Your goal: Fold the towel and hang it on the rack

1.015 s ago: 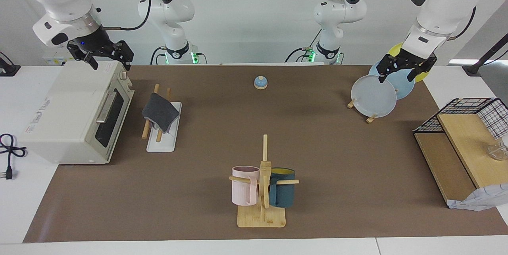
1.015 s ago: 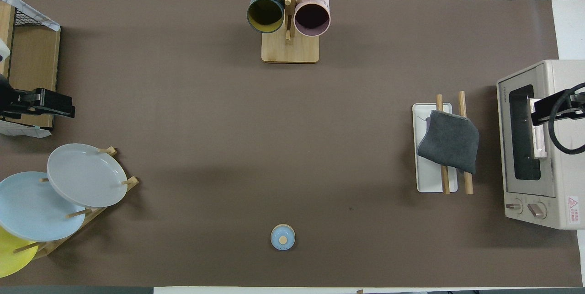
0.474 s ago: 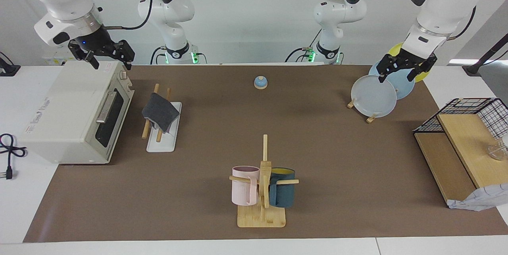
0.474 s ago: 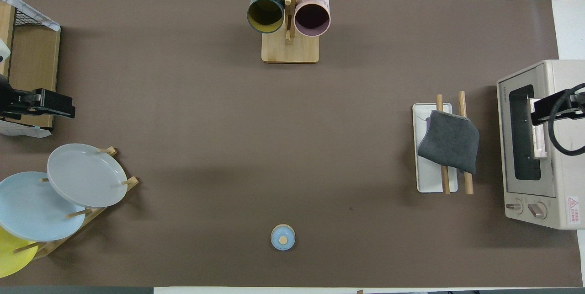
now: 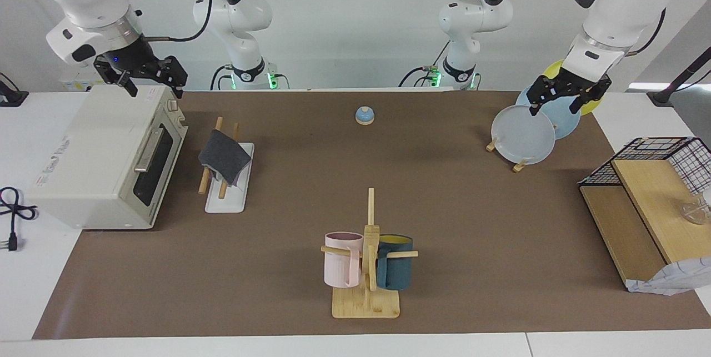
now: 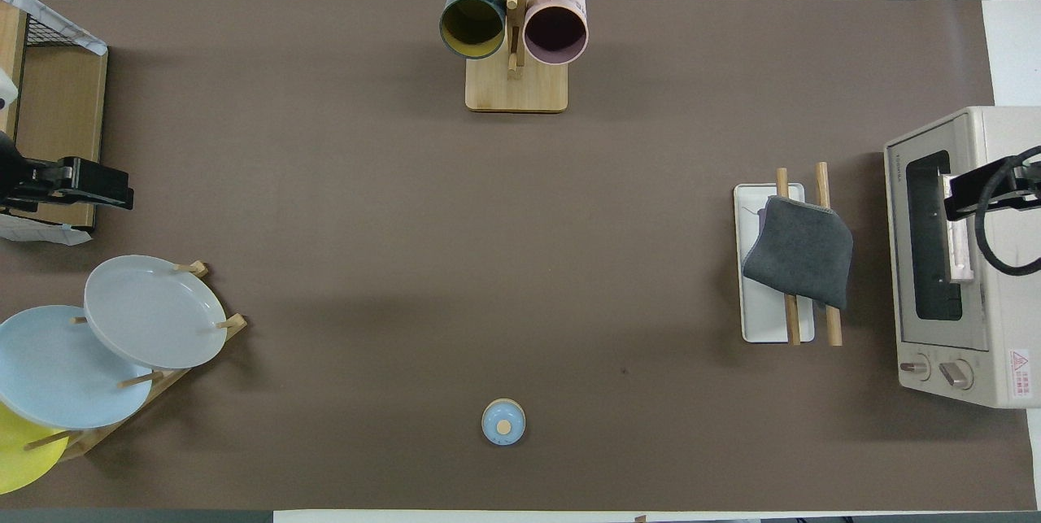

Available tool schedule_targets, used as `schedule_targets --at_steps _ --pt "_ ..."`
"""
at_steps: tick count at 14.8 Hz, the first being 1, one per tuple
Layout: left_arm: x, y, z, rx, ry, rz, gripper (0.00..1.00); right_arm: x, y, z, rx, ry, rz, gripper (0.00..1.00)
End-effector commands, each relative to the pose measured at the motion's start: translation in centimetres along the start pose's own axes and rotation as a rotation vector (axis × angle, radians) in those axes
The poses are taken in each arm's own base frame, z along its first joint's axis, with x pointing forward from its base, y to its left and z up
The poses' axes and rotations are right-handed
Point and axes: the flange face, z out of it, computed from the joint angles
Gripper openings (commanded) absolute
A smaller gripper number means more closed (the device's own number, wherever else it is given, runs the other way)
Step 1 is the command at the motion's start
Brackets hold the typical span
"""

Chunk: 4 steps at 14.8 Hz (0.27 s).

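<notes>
While the towel (image 5: 224, 156) hangs folded over the rack (image 5: 226, 187) beside the toaster oven (image 5: 105, 157), you see both grippers empty. Left gripper (image 5: 566, 96) beside the plates (image 5: 524, 135), right gripper (image 5: 143, 75) over that oven, fingers apart.

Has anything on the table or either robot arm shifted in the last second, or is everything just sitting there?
Nothing visibly changed. The folded dark grey terry towel is draped over the two wooden rods of the white-based rack. The right gripper hangs open above the white toaster oven, the left gripper open beside the plates.
</notes>
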Motion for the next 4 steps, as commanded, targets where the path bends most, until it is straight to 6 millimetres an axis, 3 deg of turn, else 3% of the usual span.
schedule_targets --at_steps 1,4 --pt "-0.63 -0.03 -0.02 -0.009 0.006 0.002 1.00 -0.32 -0.04 0.04 0.021 0.017 0.020 1.00" --pt "-0.66 -0.03 0.01 -0.009 0.003 0.000 1.00 -0.24 -0.05 0.04 0.021 0.023 0.020 1.00"
